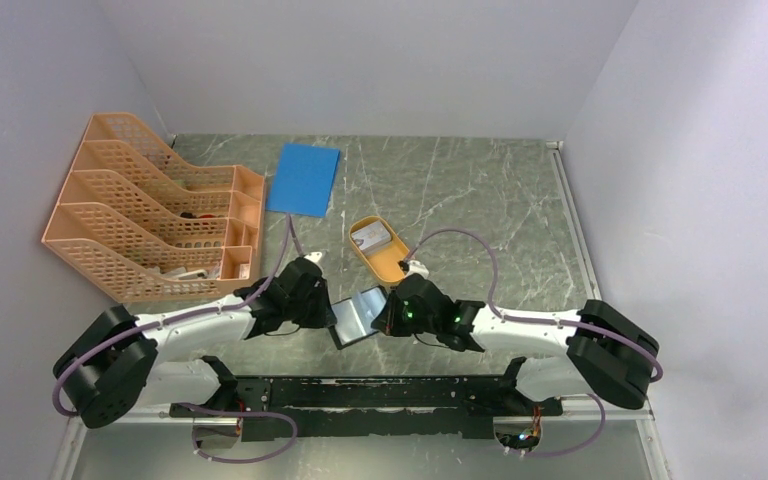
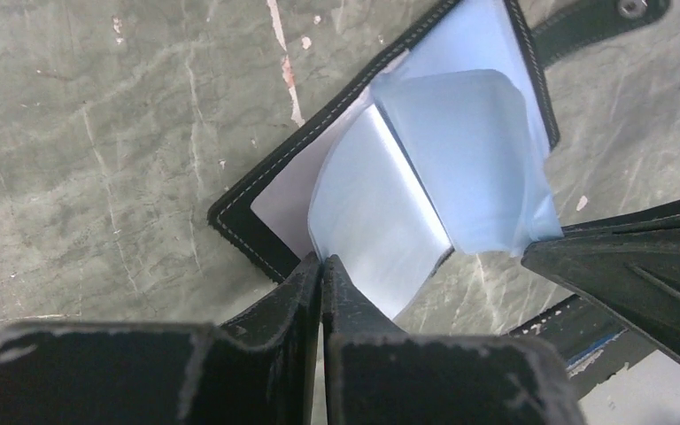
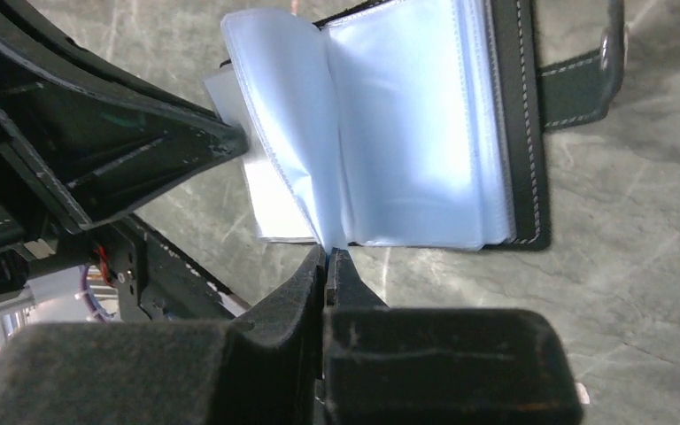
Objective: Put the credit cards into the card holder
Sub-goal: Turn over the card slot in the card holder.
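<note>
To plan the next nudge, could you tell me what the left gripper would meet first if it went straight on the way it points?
The clear bluish plastic pockets of the black folding card holder: the left gripper has its jaws shut right at a pocket's edge, seemingly touching it.

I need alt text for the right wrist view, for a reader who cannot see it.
The right gripper, shut, pinches the lower edge of one clear pocket of the open black card holder, which lies on a grey marbled table. The left gripper enters at the picture's left, its tip at a pocket's side edge.
</note>
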